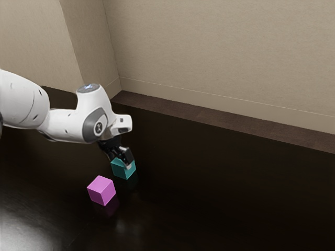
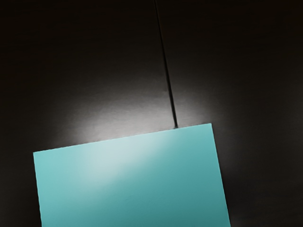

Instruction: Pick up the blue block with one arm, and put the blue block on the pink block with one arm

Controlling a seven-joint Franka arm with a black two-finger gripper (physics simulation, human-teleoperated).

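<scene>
arm (image 1: 63, 123): cut off by the left edge of the exterior view; its base is out of frame.
gripper (image 1: 123, 157): small and dark, left of centre in the exterior view; its grip cannot be read.
blue block (image 1: 124, 170): top partly hidden under the gripper; in the wrist view 1 face shows, cut off by the frame edge.
table (image 1: 235, 198): runs past 3 edges of the exterior view: left, bottom, right.
seam (image 2: 166, 71): thin dark line on the table in the wrist view; 1 end hidden behind the blue block, the other cut off.
</scene>
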